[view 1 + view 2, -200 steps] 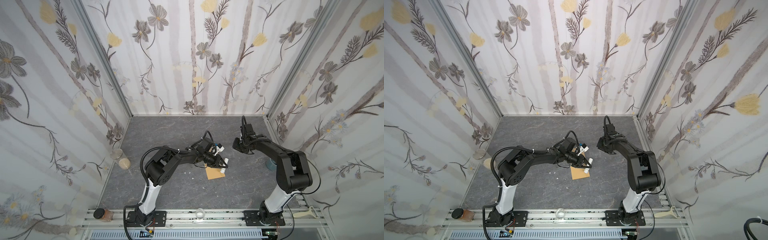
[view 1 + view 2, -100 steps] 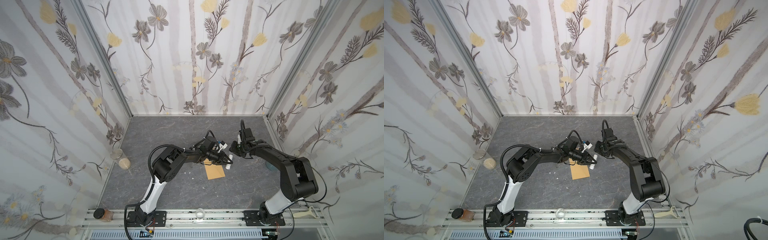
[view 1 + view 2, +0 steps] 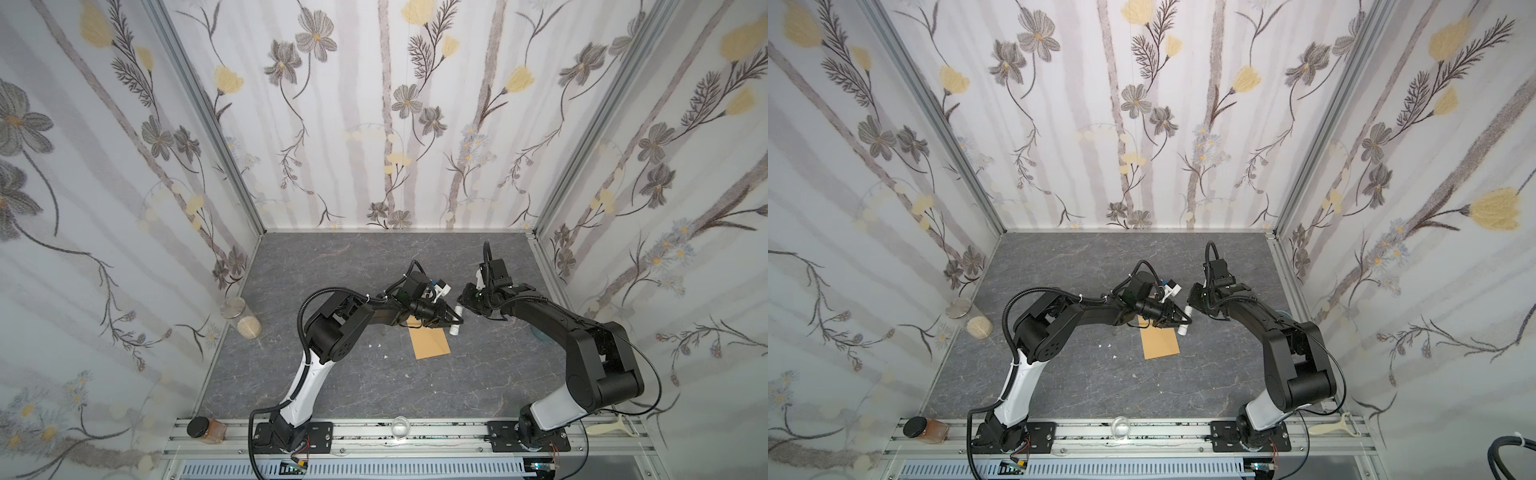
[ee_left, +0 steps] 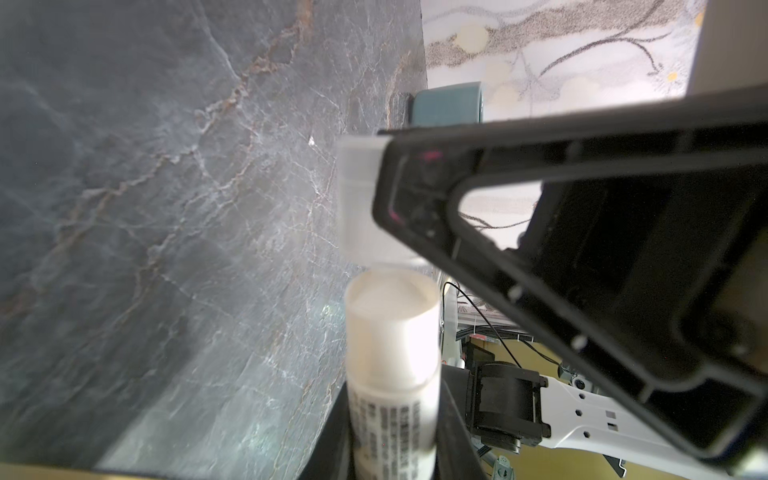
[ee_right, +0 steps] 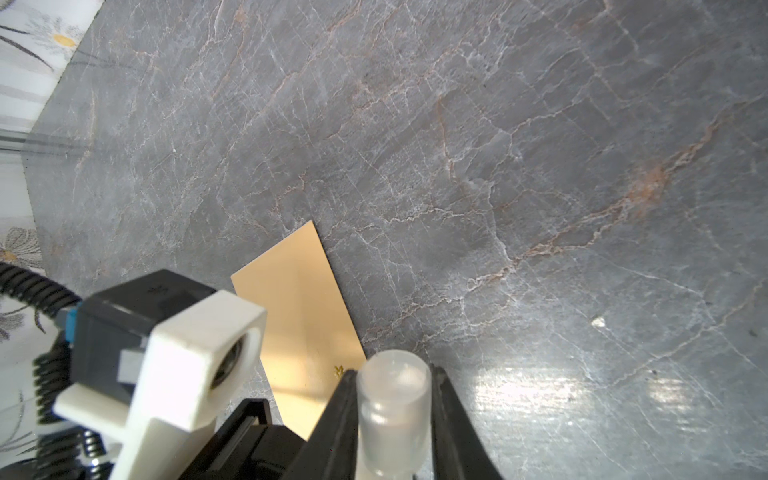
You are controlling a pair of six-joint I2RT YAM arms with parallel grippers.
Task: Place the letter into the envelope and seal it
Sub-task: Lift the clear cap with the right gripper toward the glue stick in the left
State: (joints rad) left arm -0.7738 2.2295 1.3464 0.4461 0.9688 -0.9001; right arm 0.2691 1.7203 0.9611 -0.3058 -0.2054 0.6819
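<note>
Both top views are bright, evenly lit and sharp, the walls (image 3: 104, 208) bowing toward the edges. In the right wrist view white glare lies on the tabletop (image 5: 528, 395), the envelope (image 5: 299, 316) looks washed pale, the cap (image 5: 392, 411) soft. In the left wrist view the glue stick (image 4: 392, 345) blurs close up.

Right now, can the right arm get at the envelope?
Probably not: the right gripper is shut on the cap, and the left gripper with the glue stick hangs over part of the envelope.
</note>
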